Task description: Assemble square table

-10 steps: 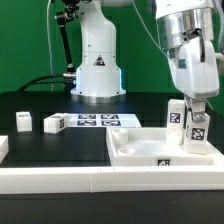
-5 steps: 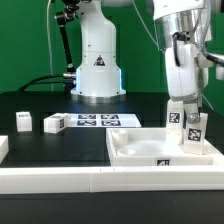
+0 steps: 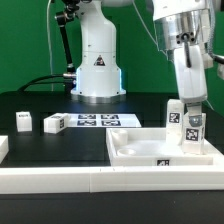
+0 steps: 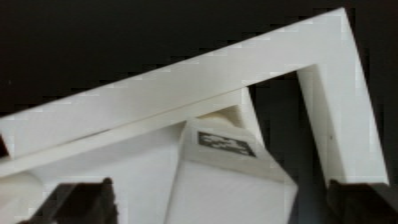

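The square table's white tray-like top [image 3: 150,147] lies at the exterior view's right. Two tagged white legs stand upright in it, one [image 3: 195,130] at the corner and one [image 3: 175,113] just behind. My gripper [image 3: 191,106] hangs over the corner leg, open. In the wrist view that leg [image 4: 231,165] stands between my gripper's [image 4: 221,203] dark fingers [image 4: 80,203] with a gap on each side, inside the corner of the top's rim [image 4: 267,55]. Two loose leg blocks [image 3: 22,120] [image 3: 54,123] lie at the exterior view's left.
The marker board [image 3: 97,121] lies flat in front of the robot's white base [image 3: 97,65]. A long white rail [image 3: 90,180] runs along the front edge, and another white piece [image 3: 3,148] sits at the far left.
My jaws have spread and let go of the corner leg, which stays upright in the top. The hand has stayed in place.
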Controlling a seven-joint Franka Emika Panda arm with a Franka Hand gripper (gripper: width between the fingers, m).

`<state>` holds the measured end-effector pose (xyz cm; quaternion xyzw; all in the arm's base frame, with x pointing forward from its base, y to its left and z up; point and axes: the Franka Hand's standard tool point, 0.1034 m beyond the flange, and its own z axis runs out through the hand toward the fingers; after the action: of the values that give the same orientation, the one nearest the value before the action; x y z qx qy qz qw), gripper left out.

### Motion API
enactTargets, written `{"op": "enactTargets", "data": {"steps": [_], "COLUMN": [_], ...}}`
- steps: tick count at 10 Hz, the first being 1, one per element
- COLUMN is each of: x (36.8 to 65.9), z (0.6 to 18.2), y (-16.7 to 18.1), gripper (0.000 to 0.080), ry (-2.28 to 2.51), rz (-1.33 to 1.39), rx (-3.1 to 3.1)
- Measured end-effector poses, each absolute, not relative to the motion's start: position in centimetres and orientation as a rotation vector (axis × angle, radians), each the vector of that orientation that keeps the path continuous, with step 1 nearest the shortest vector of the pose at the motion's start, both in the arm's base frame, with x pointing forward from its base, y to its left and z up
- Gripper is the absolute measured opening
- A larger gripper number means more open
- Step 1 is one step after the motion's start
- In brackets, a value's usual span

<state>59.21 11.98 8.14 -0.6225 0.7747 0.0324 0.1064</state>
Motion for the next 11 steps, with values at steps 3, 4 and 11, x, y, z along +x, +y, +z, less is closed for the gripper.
{"op": "enactTargets", "data": {"steps": [3,4,11], "x": [59.25,59.25,58.47], "z": [8.09,8.09,8.22], "y": [11.93,11.92,12.2], "gripper": [0.0645,0.0645,0.0649], "ry": [2.069,1.989,1.182], "rz": [0.053,0.04,0.054], "rx": [-2.061,-2.137,-2.803]}}
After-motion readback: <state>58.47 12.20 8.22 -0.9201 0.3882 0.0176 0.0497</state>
